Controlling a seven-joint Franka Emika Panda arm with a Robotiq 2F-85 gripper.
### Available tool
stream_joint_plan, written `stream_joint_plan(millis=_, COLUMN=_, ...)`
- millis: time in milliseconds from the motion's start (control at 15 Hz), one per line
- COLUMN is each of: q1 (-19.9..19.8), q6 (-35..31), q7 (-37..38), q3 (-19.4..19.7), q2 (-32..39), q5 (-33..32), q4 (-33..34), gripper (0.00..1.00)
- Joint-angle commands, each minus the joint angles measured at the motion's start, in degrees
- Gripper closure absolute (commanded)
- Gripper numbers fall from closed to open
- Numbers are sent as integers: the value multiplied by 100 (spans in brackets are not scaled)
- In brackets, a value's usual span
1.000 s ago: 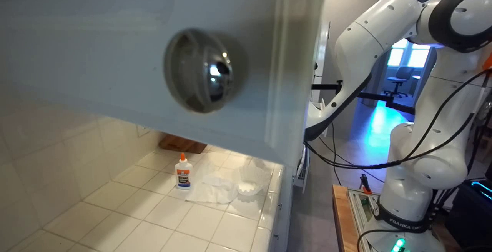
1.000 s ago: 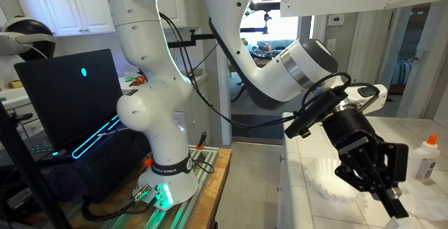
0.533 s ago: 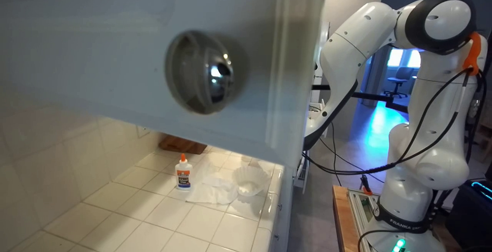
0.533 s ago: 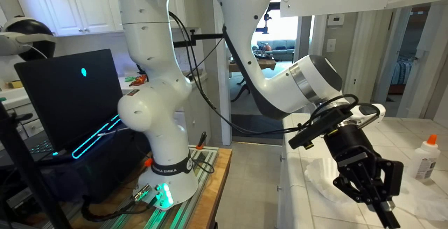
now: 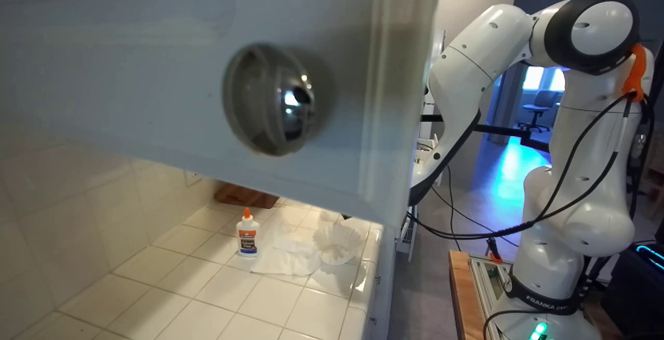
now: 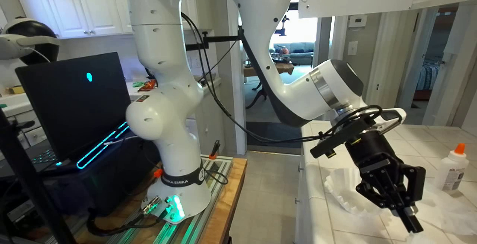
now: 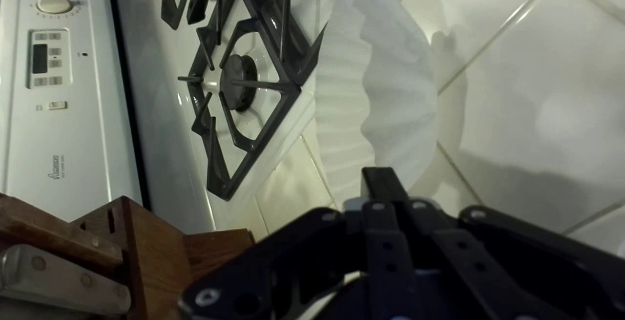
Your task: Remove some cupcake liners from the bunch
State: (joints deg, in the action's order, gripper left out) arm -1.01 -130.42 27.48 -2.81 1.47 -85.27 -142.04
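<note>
A bunch of white fluted liners stands on the tiled counter; it shows in both exterior views (image 5: 337, 245) (image 6: 346, 192). A flat, crumpled white liner (image 5: 290, 259) lies beside it. My gripper (image 6: 413, 230) points down at a slant, near the bunch and apart from it. In the wrist view its fingertips (image 7: 384, 183) are together, and a large white liner (image 7: 376, 90) stretches from them; it looks pinched at its lower end. White paper (image 6: 419, 238) shows at the tip in an exterior view, cut off by the frame. The cabinet door hides most of the gripper in an exterior view.
A glue bottle (image 5: 247, 233) stands near the tiled wall. An open cabinet door (image 5: 155, 70) hangs over the counter. A stove grate (image 7: 263, 129) and a wooden knife block (image 7: 156, 256) border the counter. The counter's front edge (image 5: 363, 277) is close to the bunch.
The arm has come lower and the gripper has shifted toward the counter's front edge. In the last second the gripper has come down. The bunch and glue bottle stay in place.
</note>
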Motion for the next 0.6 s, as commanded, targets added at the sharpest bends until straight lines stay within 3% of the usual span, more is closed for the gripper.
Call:
stream_joint_plan(millis=0, q1=42, q6=-216, q7=126, q3=90, q2=229, q5=-215, q4=58, gripper=100)
stream_joint_plan(millis=67, q1=40, q6=-245, q7=87, q3=90, q2=242, q5=-169, q4=61, gripper=74)
stream_joint_plan(millis=267, q1=64, q6=-535, q7=-18, q3=58, q2=9, q5=-72, q4=-23, gripper=61)
stream_joint_plan(millis=533, q1=125, q6=-1134, q7=-592, q3=21, q2=-713, q5=590, q4=-403, gripper=33)
